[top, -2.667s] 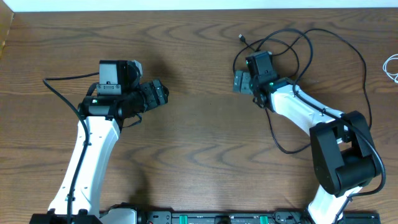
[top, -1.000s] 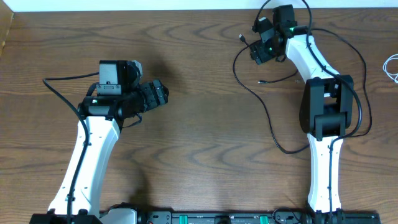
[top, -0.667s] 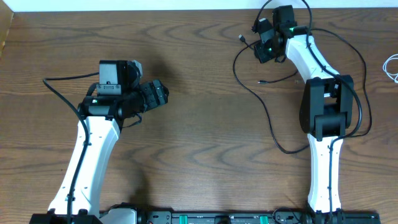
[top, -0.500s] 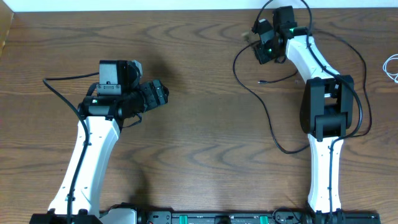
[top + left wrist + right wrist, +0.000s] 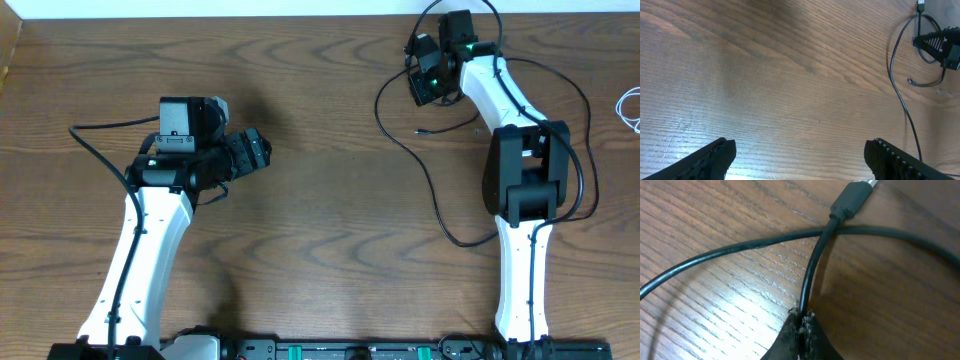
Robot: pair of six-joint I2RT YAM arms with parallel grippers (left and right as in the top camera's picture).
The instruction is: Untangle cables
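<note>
Right gripper (image 5: 801, 324) pinched shut on the black cable (image 5: 812, 275) just short of its plug (image 5: 852, 197), cord running straight ahead from the tips across another stretch of itself, far right of the table (image 5: 320, 200); left gripper (image 5: 800, 157) agape, well apart.

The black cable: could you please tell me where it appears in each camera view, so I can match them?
Overhead: the black cable loops through the upper right.
Left wrist: the cable runs down the right edge.
Right wrist: the cable fills the frame, two strands crossing below its plug.
Shared landmark: the right tool, shut on the cable, visible in all three.
</note>
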